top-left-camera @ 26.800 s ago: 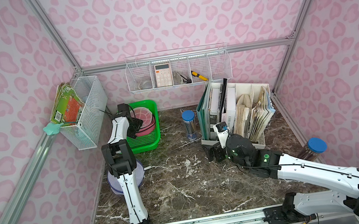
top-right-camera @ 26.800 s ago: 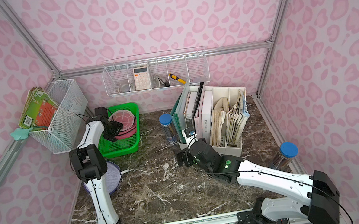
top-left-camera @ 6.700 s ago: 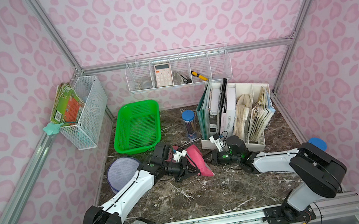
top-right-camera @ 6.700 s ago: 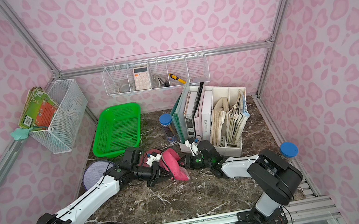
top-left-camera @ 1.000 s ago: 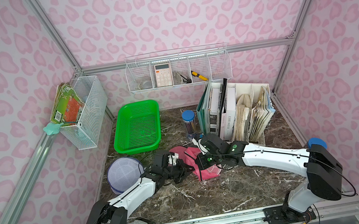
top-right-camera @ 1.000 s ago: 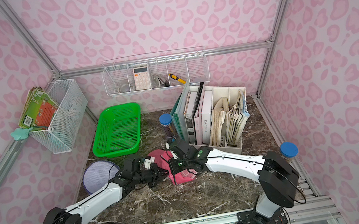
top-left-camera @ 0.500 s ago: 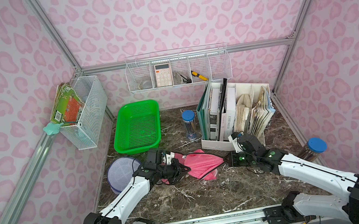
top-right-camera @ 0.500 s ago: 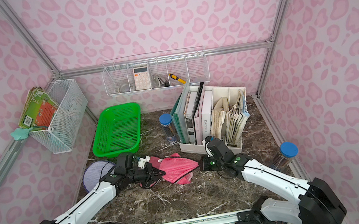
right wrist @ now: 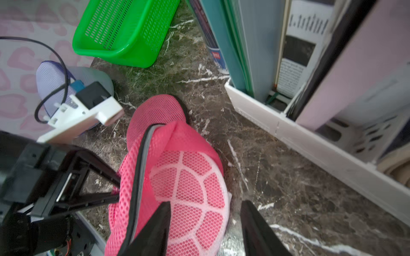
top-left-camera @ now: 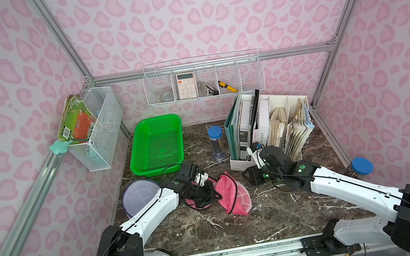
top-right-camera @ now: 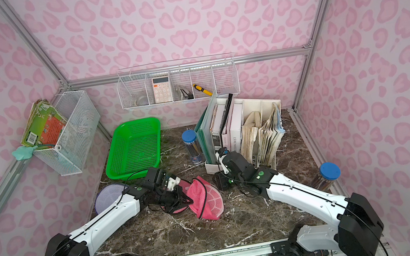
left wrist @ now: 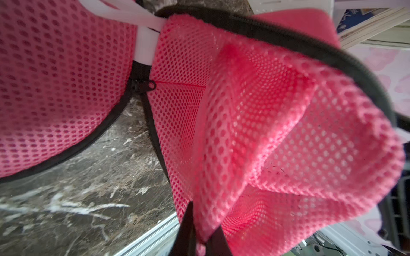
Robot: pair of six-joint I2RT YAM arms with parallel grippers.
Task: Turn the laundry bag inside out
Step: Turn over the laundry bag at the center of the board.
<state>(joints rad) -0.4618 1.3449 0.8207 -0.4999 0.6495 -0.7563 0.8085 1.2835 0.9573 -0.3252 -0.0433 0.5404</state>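
Pinching the bag [top-left-camera: 233, 196] by a fold of its mesh, the left gripper [top-left-camera: 216, 195] is clamped shut, low centre in both top views, bag sagging onto the table [top-left-camera: 214, 230]. Mesh looks light and limp; its stiffer zipper [right wrist: 142, 172] edge suits gripping. Right gripper [top-left-camera: 248, 180], just beyond, gapes empty.

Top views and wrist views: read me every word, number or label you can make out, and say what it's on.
No text reads clearly.
White book spine: lettering, too small to read.
Calculator: key marks, too small.
Green book: barcode and print, blurred.
Magazine page: print, blurred.
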